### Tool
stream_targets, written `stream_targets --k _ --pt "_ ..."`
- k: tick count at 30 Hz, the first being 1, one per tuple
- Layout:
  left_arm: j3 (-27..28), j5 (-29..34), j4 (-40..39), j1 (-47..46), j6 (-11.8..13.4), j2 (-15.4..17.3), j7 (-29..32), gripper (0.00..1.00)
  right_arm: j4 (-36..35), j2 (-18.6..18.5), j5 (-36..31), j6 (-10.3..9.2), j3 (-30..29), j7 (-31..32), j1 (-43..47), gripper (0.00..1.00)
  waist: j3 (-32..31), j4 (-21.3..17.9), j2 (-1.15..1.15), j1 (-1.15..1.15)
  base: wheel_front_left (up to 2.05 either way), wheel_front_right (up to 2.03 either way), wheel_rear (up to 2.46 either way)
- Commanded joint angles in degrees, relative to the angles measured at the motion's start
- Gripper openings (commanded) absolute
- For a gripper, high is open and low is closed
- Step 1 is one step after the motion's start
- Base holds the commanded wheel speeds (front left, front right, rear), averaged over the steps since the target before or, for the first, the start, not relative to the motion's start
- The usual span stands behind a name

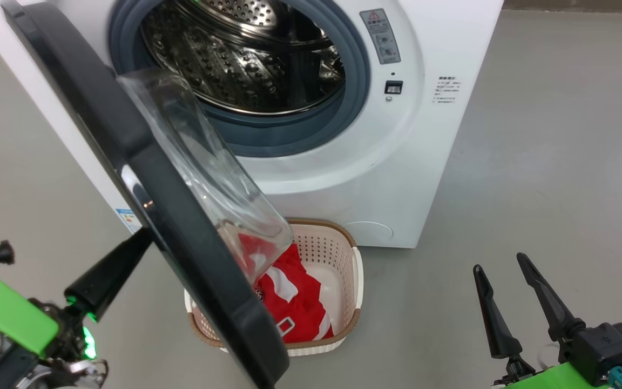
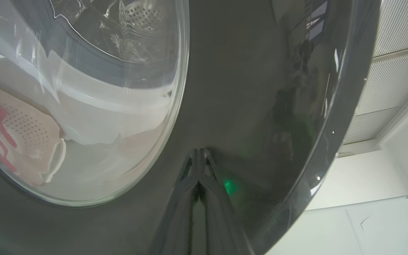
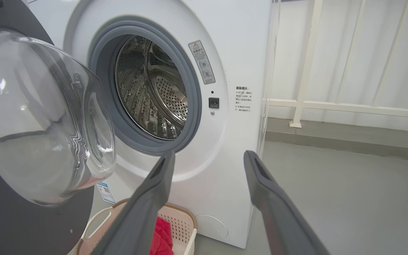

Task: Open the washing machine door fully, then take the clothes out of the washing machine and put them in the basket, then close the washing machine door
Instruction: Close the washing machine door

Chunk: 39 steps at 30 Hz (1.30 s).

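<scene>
Washing machine door (image 1: 178,232): big, round, glossy black, with a bulging clear glass bowl (image 1: 203,156) at its centre. It stands partway open, swung out in front of the washing machine (image 1: 343,178). The machine is a white front-loader with a grey rubber ring (image 1: 355,81) round the mouth, a perforated steel drum (image 1: 246,59) behind it and a small blue label sticker (image 1: 127,219) low on its front. Basket (image 1: 358,286) sits on the floor at the machine's foot, below the mouth; it is cream and perforated with a brown rim. Clothes (image 1: 295,302) lie inside it, bright red with white stripes. Left gripper (image 2: 198,156): fingers pressed together, nothing between them, tips against the door's black outer face. Right gripper (image 1: 499,262): fingers spread, holding nothing, out in front of the machine and well apart from it.
</scene>
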Motion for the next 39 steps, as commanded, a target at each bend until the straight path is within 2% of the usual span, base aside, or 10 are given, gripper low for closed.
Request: stream_targets --k 1,11,16,25,39 --pt "0.86 0.86 -1.57 -1.96 -1.08 0.36 -0.11 0.0 -1.3 -0.74 0.53 0.28 1.58 -0.52 -2.3 1.0 0.2 -0.28 0.0 0.0 0.0 0.0 0.0" --pt "-2.51 0.44 0.33 -4.09 -3.14 -1.82 -3.79 0.0 -1.38 -0.74 0.6 0.28 1.64 -0.52 -2.77 1.0 0.82 -1.46 0.0 0.0 0.0 0.0 0.0" --pt "-4.39 0.15 2.44 -5.91 -4.5 -2.45 -7.81 0.0 -1.32 -0.74 0.79 0.28 1.64 -0.52 -3.09 1.0 1.19 -1.81 0.0 0.0 0.0 0.0 0.0" --pt "-10.23 0.16 7.46 -9.27 -7.41 -2.77 -14.85 0.0 -0.96 -0.74 0.92 0.28 1.95 -0.52 -4.02 1.0 1.96 -3.23 0.0 0.0 0.0 0.0 0.0" --pt "-16.23 -4.11 13.27 -14.9 -9.81 -2.8 -22.66 0.0 -0.95 -0.74 1.51 0.28 2.17 -0.52 -4.41 1.0 2.88 -6.22 0.0 0.0 0.0 0.0 0.0"
